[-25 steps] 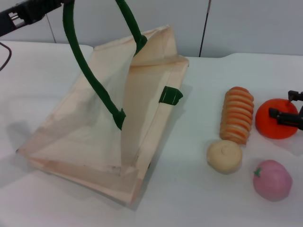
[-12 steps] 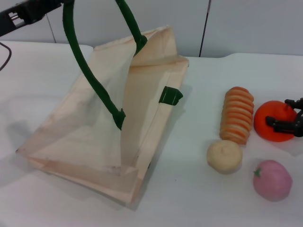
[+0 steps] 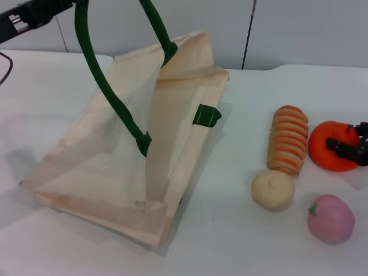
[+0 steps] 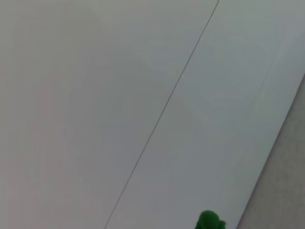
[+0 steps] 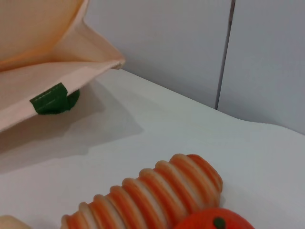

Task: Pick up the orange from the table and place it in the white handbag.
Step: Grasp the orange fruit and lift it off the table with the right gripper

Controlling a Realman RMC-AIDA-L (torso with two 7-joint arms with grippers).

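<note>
Right gripper (image 3: 352,147) sits against the orange (image 3: 328,152), grip unclear — seat it squarely, clear of the striped roll (image 3: 287,140) just beyond, before lifting.

White table (image 3: 241,241) carries everything — white handbag (image 3: 115,167) at centre-left, striped roll (image 3: 288,140) right of centre, orange (image 3: 329,146) at right edge just beside it, cream bun (image 3: 272,190) below the roll, pink fruit (image 3: 330,219) lower right.

My right gripper (image 3: 352,148): black, blocky fingers. Left gripper (image 3: 34,14): black w/ silver metal bits, thin dark cable (image 3: 4,68) trailing.
</note>
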